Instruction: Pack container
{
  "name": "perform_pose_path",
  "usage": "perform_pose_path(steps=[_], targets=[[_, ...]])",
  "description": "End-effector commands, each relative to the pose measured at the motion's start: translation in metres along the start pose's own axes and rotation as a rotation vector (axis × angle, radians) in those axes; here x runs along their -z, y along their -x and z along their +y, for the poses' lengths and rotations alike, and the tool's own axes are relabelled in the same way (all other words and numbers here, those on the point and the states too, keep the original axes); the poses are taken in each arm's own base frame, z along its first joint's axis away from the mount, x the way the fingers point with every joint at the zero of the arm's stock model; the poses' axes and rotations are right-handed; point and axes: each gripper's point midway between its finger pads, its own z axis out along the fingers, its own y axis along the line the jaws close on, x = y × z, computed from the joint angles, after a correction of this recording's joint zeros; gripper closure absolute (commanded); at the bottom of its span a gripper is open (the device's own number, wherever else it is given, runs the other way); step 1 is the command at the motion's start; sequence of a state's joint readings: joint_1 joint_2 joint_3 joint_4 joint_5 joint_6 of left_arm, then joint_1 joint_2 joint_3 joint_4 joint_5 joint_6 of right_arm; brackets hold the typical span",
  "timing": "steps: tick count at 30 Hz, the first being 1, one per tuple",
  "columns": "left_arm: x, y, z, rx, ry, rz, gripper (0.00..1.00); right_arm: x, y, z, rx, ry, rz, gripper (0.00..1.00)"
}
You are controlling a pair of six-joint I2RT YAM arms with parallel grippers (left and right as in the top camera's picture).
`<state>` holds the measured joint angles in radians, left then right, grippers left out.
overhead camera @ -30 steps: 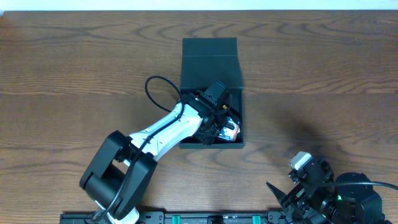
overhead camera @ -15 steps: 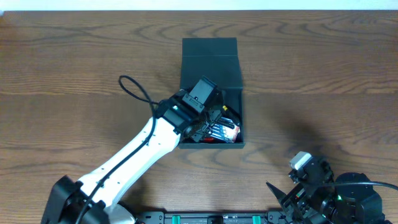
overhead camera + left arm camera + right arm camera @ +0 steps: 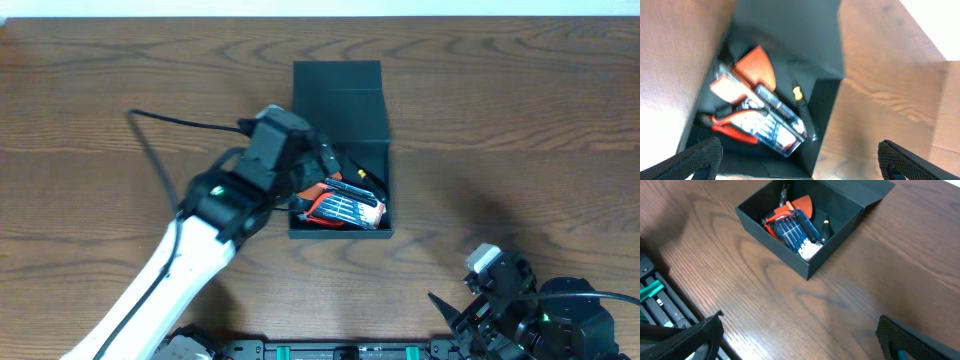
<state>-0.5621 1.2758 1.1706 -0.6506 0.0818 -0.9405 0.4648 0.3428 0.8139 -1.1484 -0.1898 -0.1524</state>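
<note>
1. The left arm (image 3: 205, 205) has backed out of the box (image 3: 340, 234). A second ago its wrist was down among the contents; now it is higher and further left, over the box's left wall
2. The left gripper (image 3: 800, 152) is spread wide with nothing between its fingers, so whatever it last carried has probably been let go inside
3. The box has not shifted. It sits mid-table (image 3: 500, 120), with its lid (image 3: 338, 95) open and folded back on the far side
4. With the arm out of the way, the contents show plainly. A blue-white packet (image 3: 352, 208) lies beside red-handled pliers (image 3: 316, 198), and a dark yellow-tipped tool (image 3: 360, 173) lies by the right wall. All of it appears to sit below the rim
5. The right gripper (image 3: 800, 327) is parked at the near right as before, well apart from the box, wide open and empty
6. Judged from this, the loading step looks finished or close to it. The lid is still up, so closing the flap is the likely step left, and either arm is free for it
</note>
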Motion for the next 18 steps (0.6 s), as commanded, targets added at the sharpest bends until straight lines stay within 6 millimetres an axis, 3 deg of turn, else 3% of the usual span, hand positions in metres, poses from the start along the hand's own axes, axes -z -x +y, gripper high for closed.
perform_pose_path(steps=[1, 5, 11, 18], targets=[[0.033, 0.016, -0.004, -0.086, -0.061, -0.089, 0.01, 0.000, -0.001, -0.001, -0.022, -0.004, -0.001, 0.01], [0.058, 0.019, -0.011, -0.100, -0.120, -0.132, 0.01, 0.000, -0.001, -0.001, -0.022, -0.004, -0.001, 0.01], [0.080, 0.017, -0.010, -0.384, -0.129, -0.176, 0.02, 0.000, -0.001, -0.001, -0.022, -0.005, -0.001, 0.01], [0.073, -0.013, 0.036, -0.443, 0.037, -0.015, 0.01, 0.000, 0.000, -0.001, -0.021, -0.006, -0.004, 0.01]])
